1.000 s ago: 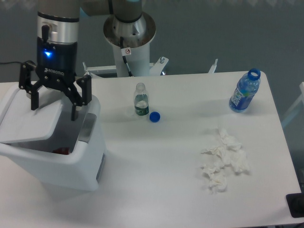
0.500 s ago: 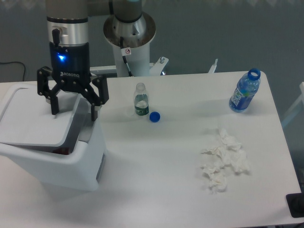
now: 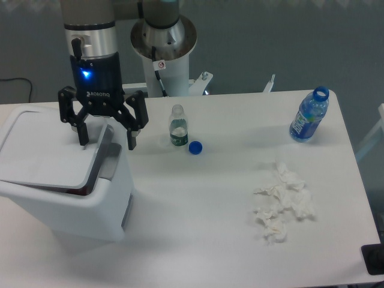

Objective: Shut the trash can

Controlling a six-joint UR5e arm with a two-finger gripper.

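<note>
Fixed camera: your claw (image 3: 106, 134) is spread wide and empty, hovering over the right rim of the trash can (image 3: 66, 189) at the tabletop's (image 3: 210, 210) left edge. The lid (image 3: 51, 147) lies nearly flat but a dark gap shows along its right side, so you're likely not latched. Stiff, light plastic, probably slick; don't grip it, press down on the lid's right edge near the gap

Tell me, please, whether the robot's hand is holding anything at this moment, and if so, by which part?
Nothing is held. The hand is open, fingers spread above the right edge of the trash can lid.
</note>
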